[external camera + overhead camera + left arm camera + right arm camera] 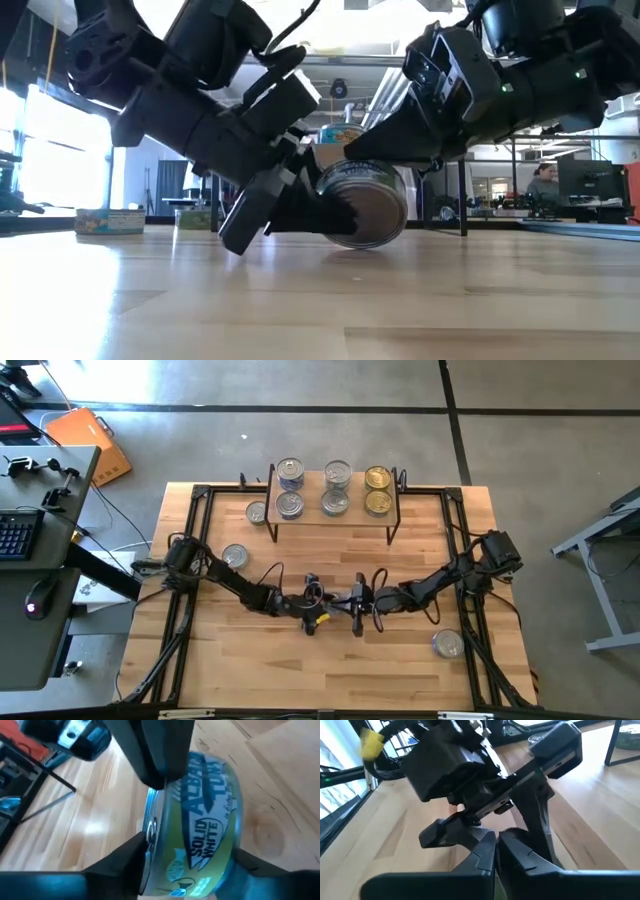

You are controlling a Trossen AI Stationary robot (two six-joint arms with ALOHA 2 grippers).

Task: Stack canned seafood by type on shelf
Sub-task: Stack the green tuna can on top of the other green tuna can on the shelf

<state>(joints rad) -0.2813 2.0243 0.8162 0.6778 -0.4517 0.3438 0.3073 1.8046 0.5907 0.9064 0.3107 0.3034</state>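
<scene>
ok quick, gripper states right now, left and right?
Left gripper: fingers on either side of the tuna can at table centre; firm grip cannot be told.
Right gripper: shut, holding nothing, close beside the left.

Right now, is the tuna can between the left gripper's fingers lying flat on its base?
No, the tuna can is tipped on its edge on the tabletop, between the left gripper's fingers.

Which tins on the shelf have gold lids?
The two tins at the shelf's right end, one in front of the other; the others are silver.
</scene>
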